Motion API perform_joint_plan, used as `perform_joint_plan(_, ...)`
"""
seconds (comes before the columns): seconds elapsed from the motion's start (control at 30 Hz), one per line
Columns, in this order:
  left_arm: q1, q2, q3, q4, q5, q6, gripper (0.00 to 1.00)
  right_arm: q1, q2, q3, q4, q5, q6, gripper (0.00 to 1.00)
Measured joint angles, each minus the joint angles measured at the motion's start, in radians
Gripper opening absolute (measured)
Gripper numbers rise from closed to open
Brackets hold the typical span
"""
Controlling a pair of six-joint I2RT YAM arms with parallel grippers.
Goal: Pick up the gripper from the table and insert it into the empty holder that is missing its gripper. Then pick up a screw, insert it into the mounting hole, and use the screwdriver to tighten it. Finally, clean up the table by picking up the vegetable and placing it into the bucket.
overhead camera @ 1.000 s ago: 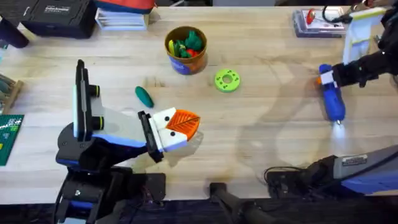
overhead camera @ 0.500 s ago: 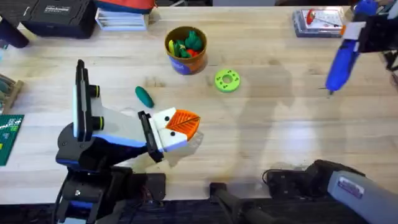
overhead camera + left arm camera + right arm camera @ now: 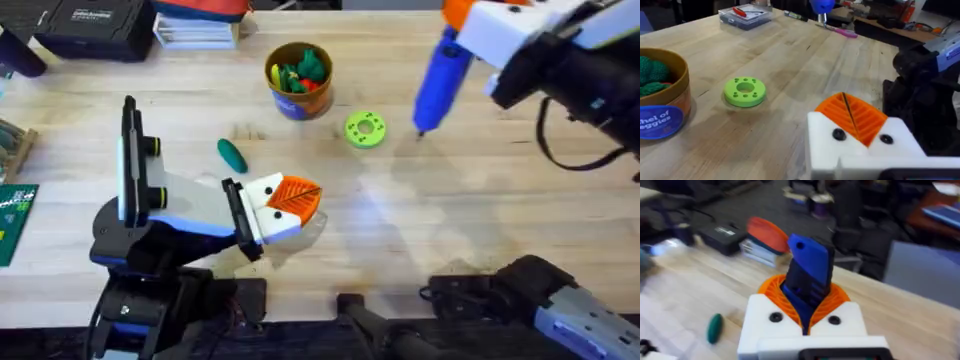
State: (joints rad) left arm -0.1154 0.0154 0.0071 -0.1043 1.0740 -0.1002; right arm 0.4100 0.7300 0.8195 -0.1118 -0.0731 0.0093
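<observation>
So the right hand is up in the air over the light wooden desk and it's pinching the stubby screwdriver with the fat bright-blue handle, clamped between the white fingers with orange ribbed pads. The metal tip points down and hangs off the desk, just right of the flat lime-green disc with holes, not touching it. In the right wrist view the blue handle sits wedged between the two orange pads.

The left hand is parked low near the desk, below and left of the lime-green disc. Its orange pads look pressed together with nothing between them, you can see that in the left wrist view too.

The small dark green rounded toy vegetable lies flat on the desk well left of the disc, just above the left hand and apart from it. It also shows as a green blob in the right wrist view.

The little round bucket with the orange-yellow rim and blue lower part stands upright up and left of the disc, near it but not touching. It's got green and red toy bits inside
</observation>
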Motion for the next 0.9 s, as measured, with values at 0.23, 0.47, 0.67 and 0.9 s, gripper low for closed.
perform_joint_plan(0.23, 0.000, 0.000, 0.000, 0.000, 0.000, 0.000, 0.008, 0.243, 0.030, -0.037, 0.262, -0.002, 0.014, 0.026)
perform_joint_plan(0.47, 0.000, 0.000, 0.000, 0.000, 0.000, 0.000, 0.008, 0.415, 0.101, -0.095, 0.495, -0.002, 0.041, 0.026)
perform_joint_plan(0.67, 0.000, 0.000, 0.000, 0.000, 0.000, 0.000, 0.008, 0.530, 0.214, -0.098, 0.674, 0.002, 0.067, 0.026)
perform_joint_plan(0.9, 0.000, 0.000, 0.000, 0.000, 0.000, 0.000, 0.008, 0.610, 0.314, -0.098, 0.730, 0.004, 0.050, 0.026)
